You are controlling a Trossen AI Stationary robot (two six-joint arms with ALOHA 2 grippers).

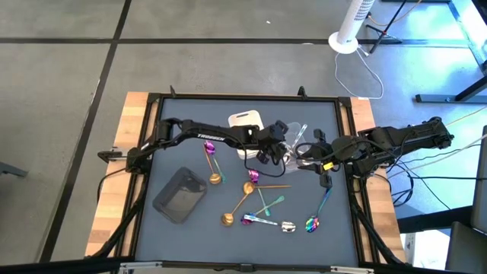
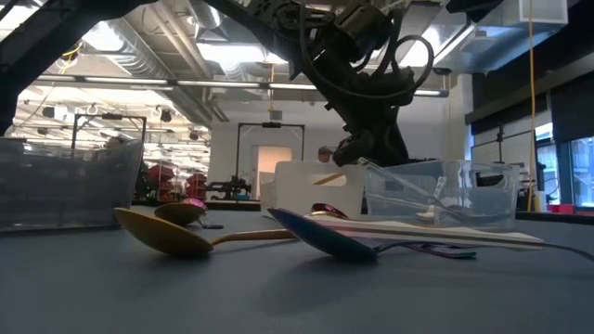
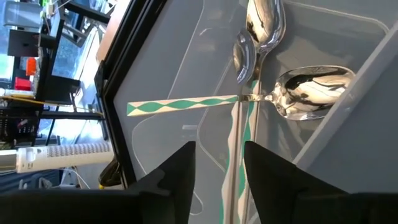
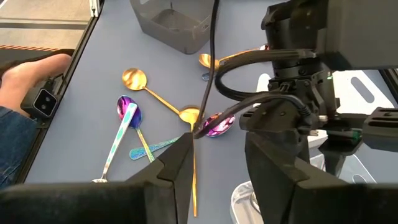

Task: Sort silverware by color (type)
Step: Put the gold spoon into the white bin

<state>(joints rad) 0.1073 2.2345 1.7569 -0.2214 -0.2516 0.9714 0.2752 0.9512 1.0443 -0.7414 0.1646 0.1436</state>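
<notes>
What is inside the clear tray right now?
Three silver spoons with green-and-white handles lie in the clear tray, under the open left gripper. Its far end is in view.

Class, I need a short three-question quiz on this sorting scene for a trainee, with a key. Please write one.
1. True or false: the left gripper is holding a spoon.
2. Which tray holds the silver spoons? A white, B clear, C dark grey.
3. Fill in: the left wrist view shows ___ silver spoon bowls.

Key:
1. False. Its jaws are open and empty above the clear tray.
2. B.
3. Three.
</notes>
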